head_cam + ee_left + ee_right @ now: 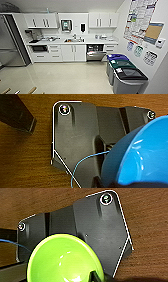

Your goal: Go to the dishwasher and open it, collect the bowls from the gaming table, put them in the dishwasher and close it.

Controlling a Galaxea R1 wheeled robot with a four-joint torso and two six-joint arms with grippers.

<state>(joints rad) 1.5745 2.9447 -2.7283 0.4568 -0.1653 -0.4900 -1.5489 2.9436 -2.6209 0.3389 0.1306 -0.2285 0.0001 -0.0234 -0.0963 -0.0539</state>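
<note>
Kitchenette: dishwasher (95,51) open under the counter (72,42).
Blue bowl (140,156) close against left gripper, green bowl (65,259) against right; grip state indeterminable.

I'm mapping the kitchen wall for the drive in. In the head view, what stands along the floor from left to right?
Fridge → white base cabinets → dishwasher, door ajar → bins along the right wall.

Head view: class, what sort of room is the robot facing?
Probably an office kitchenette: white cabinets run under a counter with a sink, the dishwasher stands open, and lidded sorting bins line the right wall.
</note>
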